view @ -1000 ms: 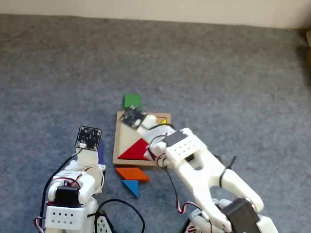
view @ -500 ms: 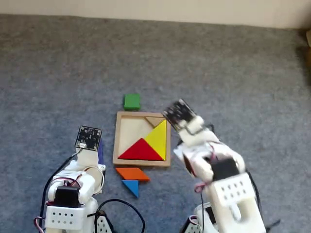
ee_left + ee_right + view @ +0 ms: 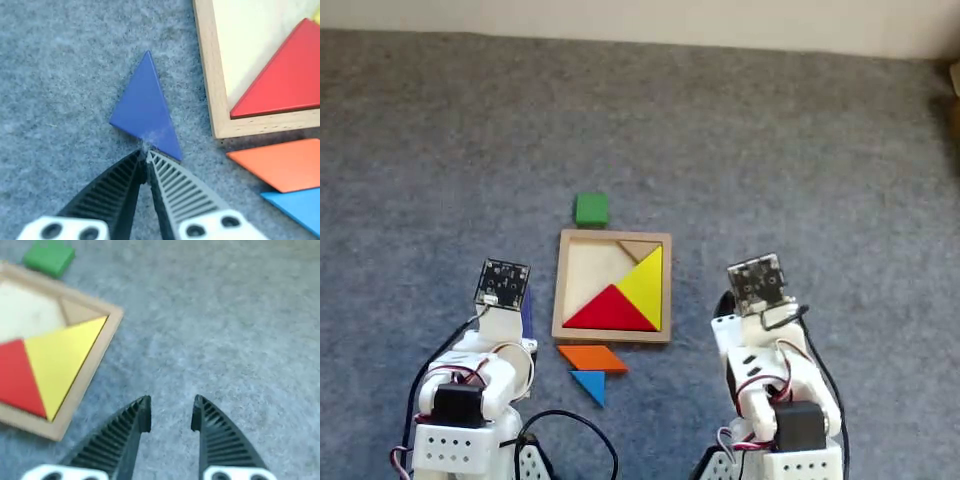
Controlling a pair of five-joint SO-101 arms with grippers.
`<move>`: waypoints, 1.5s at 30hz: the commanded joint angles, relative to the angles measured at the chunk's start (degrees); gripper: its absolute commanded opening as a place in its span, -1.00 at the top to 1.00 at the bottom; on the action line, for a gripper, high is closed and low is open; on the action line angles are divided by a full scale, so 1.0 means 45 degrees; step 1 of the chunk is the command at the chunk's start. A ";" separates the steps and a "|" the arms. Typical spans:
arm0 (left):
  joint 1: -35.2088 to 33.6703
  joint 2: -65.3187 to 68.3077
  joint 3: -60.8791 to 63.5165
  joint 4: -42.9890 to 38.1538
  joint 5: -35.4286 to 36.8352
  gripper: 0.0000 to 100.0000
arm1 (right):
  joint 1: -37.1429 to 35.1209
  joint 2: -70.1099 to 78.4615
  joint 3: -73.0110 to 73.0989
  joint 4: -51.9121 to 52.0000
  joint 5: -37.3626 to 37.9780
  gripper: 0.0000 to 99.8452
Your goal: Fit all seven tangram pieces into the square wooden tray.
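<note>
The square wooden tray [image 3: 558,290] holds a red triangle [image 3: 610,310], a yellow triangle [image 3: 645,285] and a small tan triangle [image 3: 638,248]. On the carpet lie a green square [image 3: 591,208] beyond the tray, and an orange parallelogram [image 3: 592,357] and a light blue triangle [image 3: 590,384] in front of it. A dark blue triangle [image 3: 145,112] lies left of the tray. My left gripper [image 3: 146,155] is shut, its tips at that triangle's near edge. Over bare carpet right of the tray, my right gripper [image 3: 171,412] stands open and holds nothing.
Grey carpet covers the whole floor. The left arm [image 3: 503,290] and the right arm [image 3: 760,290] flank the tray. A pale wall runs along the far edge. Open carpet stretches to the right and behind the tray.
The right arm has drawn back from over the tray to the carpet on its right, uncovering the yellow triangle in the tray. The left arm has stayed still.
</note>
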State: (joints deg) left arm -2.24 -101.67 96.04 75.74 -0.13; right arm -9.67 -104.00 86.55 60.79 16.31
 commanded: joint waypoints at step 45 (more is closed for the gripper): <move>-0.1260 1.1946 -1.2591 -0.0879 -0.4122 0.37 | 0.0166 -0.0283 0.3350 0.0010 -0.1328 0.99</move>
State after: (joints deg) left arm -10.51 -61.67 49.19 72.84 -21.93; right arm -9.85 -104.18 95.78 60.79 10.59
